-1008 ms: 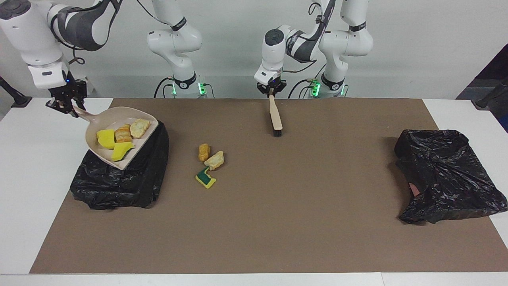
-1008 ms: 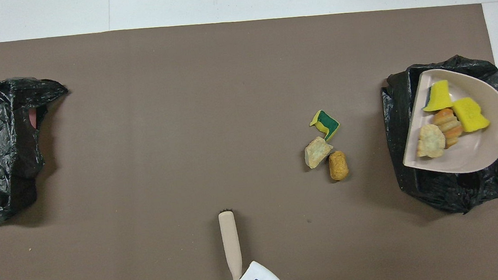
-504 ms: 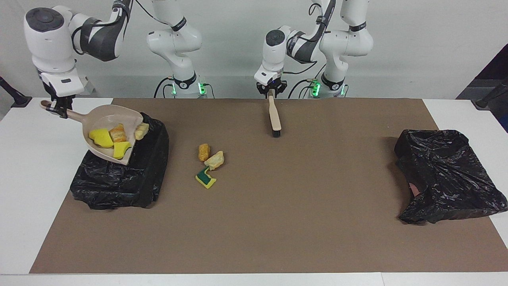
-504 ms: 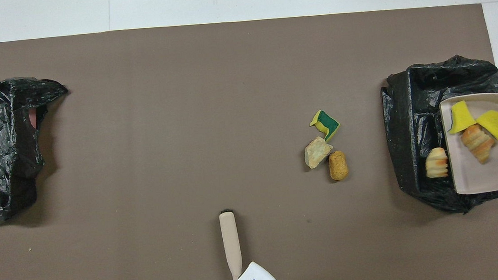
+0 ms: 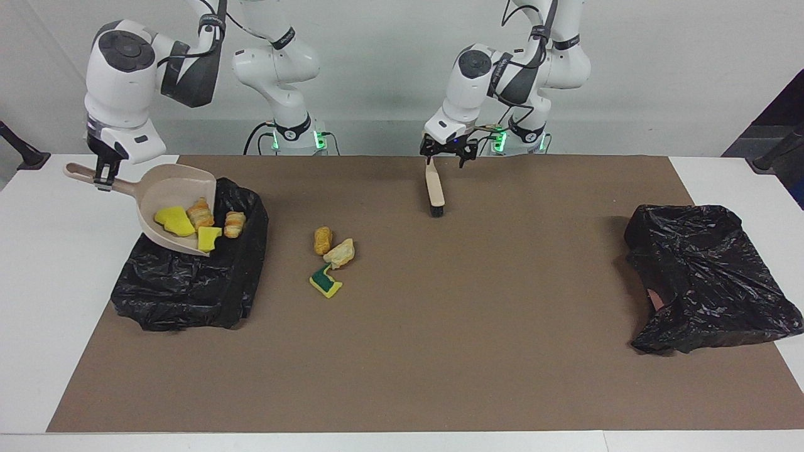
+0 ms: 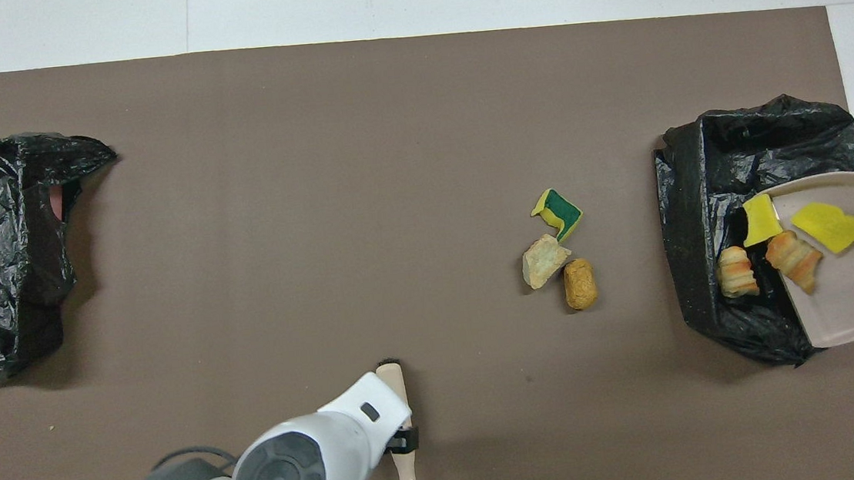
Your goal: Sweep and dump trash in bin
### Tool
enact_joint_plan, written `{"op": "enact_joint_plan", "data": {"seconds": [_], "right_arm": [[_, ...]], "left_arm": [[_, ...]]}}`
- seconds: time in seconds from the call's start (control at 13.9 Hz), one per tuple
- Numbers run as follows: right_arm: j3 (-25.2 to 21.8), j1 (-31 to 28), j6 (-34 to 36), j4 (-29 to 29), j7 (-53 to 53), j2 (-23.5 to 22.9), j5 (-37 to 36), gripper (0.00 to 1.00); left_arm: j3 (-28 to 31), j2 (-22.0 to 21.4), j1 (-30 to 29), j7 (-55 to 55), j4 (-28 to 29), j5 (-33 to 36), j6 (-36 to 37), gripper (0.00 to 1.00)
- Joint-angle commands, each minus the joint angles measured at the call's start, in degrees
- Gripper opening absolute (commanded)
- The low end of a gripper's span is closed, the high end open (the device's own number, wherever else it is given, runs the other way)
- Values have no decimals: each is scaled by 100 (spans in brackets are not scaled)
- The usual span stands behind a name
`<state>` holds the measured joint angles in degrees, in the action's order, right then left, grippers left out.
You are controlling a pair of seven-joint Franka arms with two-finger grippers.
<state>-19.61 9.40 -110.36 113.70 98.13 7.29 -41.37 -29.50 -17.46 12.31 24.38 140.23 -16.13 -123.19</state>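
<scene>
Right gripper (image 5: 104, 182) clamps the tilted dustpan (image 5: 179, 191) handle, spilling light, soft trash (image 5: 200, 213) binward; left gripper (image 5: 447, 154) open over brush (image 5: 434, 188), twelve o'clock.

The middle of the brown mat (image 5: 477, 326) lies bare from the centre of the frame down to its lower edge, so a pincer could cross there freely. Left of centre, three scraps sit clustered: a tan bread chunk (image 5: 323, 240), a pale chunk (image 5: 340, 252) and a green-and-yellow sponge piece (image 5: 325, 281). At upper centre a brush (image 5: 434, 188) lies on the mat. A black-lined bin (image 5: 188, 282) blocks the left side, with a tilted dustpan (image 5: 173, 204) over it. A crumpled black bag (image 5: 710, 279) fills the right edge.
</scene>
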Motion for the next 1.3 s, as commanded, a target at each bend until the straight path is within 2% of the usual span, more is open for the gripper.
{"op": "enact_joint_plan", "data": {"seconds": [0.0,0.22,0.5,0.72,0.86,1.08,1.22], "right_arm": [[80,-52,-21,91,276,123,-371,0],[89,-70,207,82,470,316,-546,0],[177,-96,541,82,435,571,-810,0],[203,-96,665,73,409,598,-890,0],[448,-96,769,91,252,607,-1039,0],[721,-96,1164,135,-65,695,-1189,0],[870,-96,1489,-31,-171,764,-1180,0]], "left_arm": [[855,488,61,-222,-600,960,75,100],[1910,980,61,-1292,-1609,1271,241,100],[2781,1332,43,-2164,-3025,1350,1093,100],[2967,1482,-149,-2709,-4079,1525,2059,100],[3142,1535,-185,-3096,-4739,1526,2709,100],[3214,1736,-395,-3386,-5529,1526,3597,100],[3240,1894,-405,-3519,-5935,1543,3915,100]]}}
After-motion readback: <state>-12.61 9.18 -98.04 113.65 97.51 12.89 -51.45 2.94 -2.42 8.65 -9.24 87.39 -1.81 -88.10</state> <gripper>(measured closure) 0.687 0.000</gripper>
